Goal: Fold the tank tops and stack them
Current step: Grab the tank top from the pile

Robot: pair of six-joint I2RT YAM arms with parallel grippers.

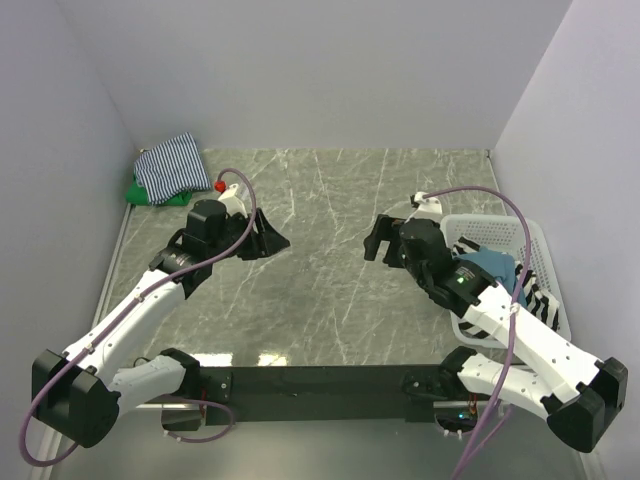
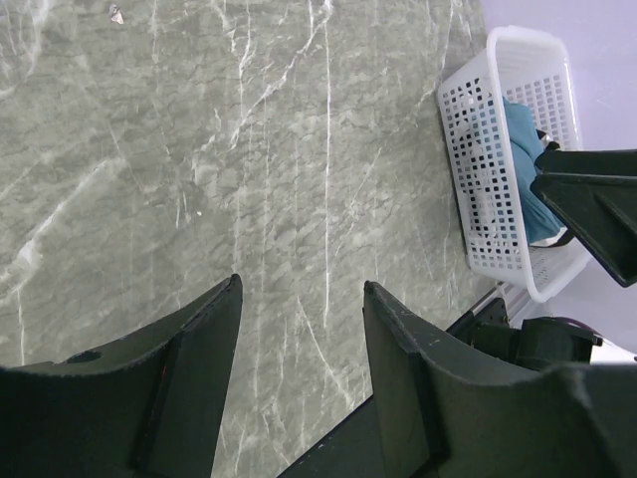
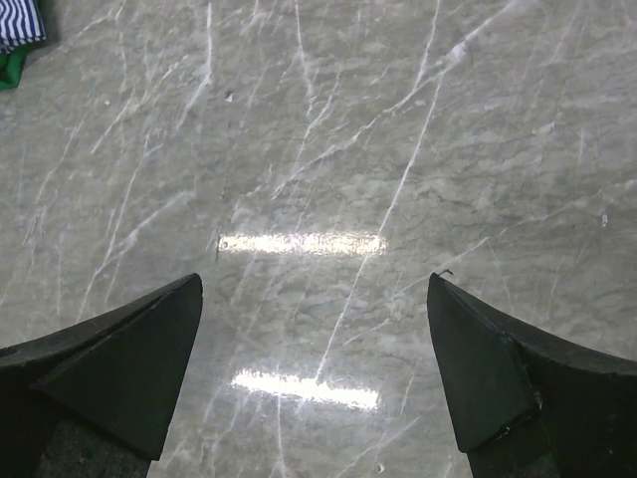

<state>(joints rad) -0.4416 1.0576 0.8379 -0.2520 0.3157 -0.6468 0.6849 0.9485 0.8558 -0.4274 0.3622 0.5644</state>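
Observation:
A folded thin navy-white striped tank top (image 1: 172,165) lies on a green tank top (image 1: 138,191) at the table's back left corner. In the white basket (image 1: 530,235) on the right lie a teal-blue tank top (image 1: 492,268) and a bold black-white striped one (image 1: 541,303). My left gripper (image 1: 277,241) hovers open over bare marble, right of the folded pile. Facing it, my right gripper (image 1: 373,246) stands wide open just left of the basket. The left wrist view shows open jaws (image 2: 302,284), the basket (image 2: 478,219) and the teal top (image 2: 526,164). In the right wrist view the gripper (image 3: 314,281) is empty, with the striped top (image 3: 20,20) in the corner.
Grey marble table (image 1: 320,200) is walled by white panels at the back and both sides. The basket sits against the right wall, partly under my right arm. A black rail (image 1: 320,382) with both arm bases runs along the near edge.

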